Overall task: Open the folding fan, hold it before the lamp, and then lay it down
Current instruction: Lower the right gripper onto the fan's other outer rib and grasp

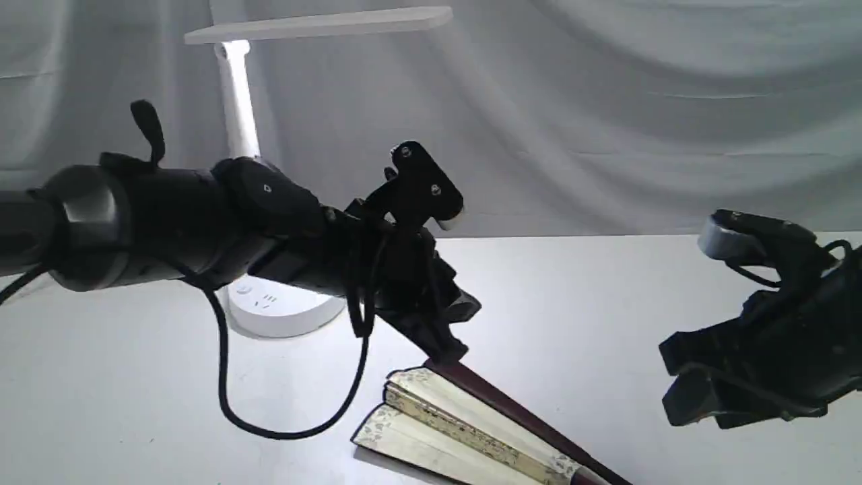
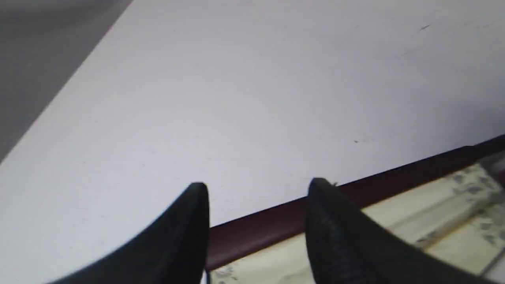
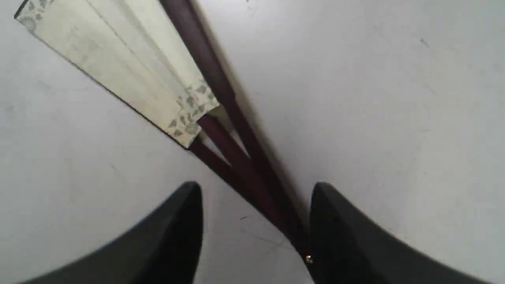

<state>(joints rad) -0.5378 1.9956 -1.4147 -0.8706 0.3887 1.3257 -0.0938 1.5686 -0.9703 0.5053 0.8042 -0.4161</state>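
The folding fan (image 1: 444, 421) lies on the white table, spread only a little, its cream pleats stacked beside a dark maroon guard. My left gripper (image 1: 448, 337) hangs at the outer end of that guard. In the left wrist view its jaws (image 2: 258, 183) stand open with the guard (image 2: 276, 225) running across beneath them, not pinched. My right gripper (image 1: 668, 380) is open and raised to the right of the fan. In the right wrist view the right gripper (image 3: 256, 183) is over the maroon ribs (image 3: 236, 165) near the pivot, apart from them. The lamp (image 1: 239, 101) stands at the back left, lit.
The left arm and its looping black cable (image 1: 222, 377) cross in front of the lamp's round base (image 1: 283, 310). The lamp's flat bar head (image 1: 316, 25) reaches right, high above the table (image 1: 572, 303). A grey cloth backdrop (image 1: 606, 121) hangs behind.
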